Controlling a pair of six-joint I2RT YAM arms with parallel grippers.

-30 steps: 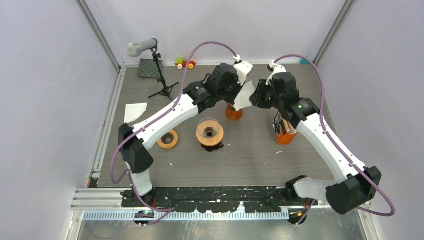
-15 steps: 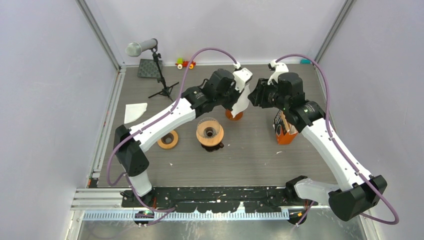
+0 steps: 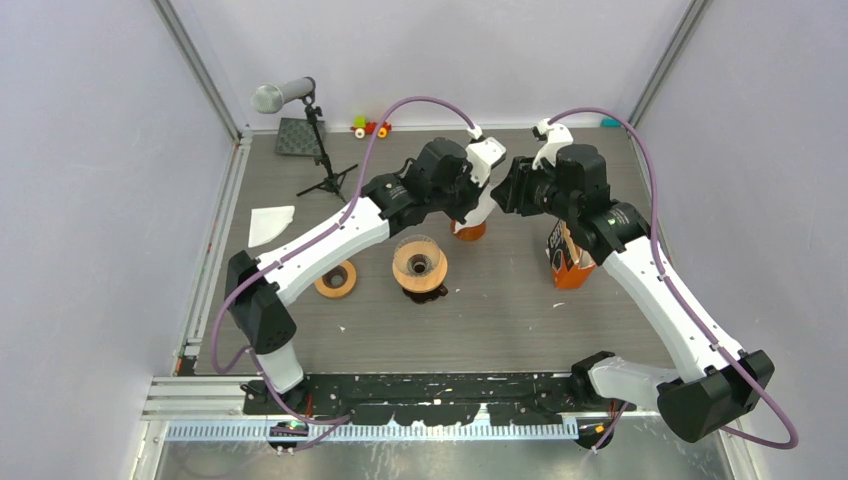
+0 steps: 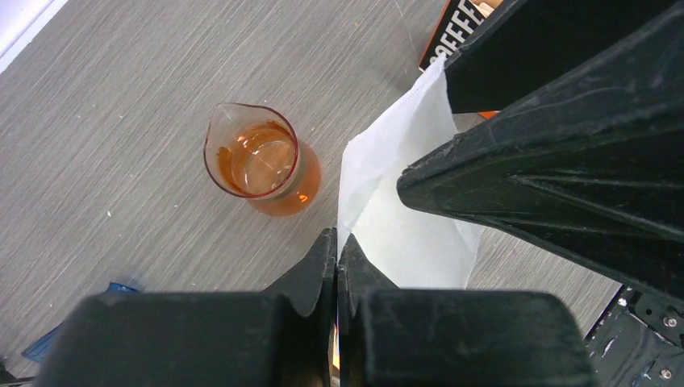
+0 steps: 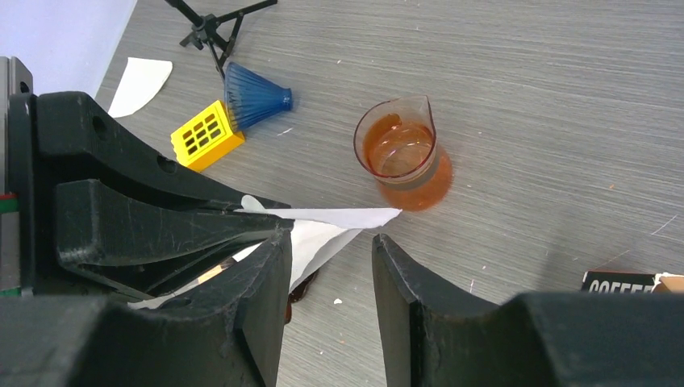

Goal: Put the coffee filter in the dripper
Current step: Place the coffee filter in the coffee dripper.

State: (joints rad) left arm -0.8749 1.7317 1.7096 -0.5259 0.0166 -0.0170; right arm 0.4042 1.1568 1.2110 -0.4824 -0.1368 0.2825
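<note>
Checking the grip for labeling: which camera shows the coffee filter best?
Left wrist: the coffee filter fills mid-frame, its edge pinched in the left end effector. Right wrist shows only part of it, edge-on; top external shows just a small white sliver.

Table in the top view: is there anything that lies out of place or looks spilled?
A loose white paper sheet lies flat near the left edge of the table, far from the dripper, while the left gripper pinches the coffee filter. A few small white scraps dot the table. Nothing looks spilled.
</note>
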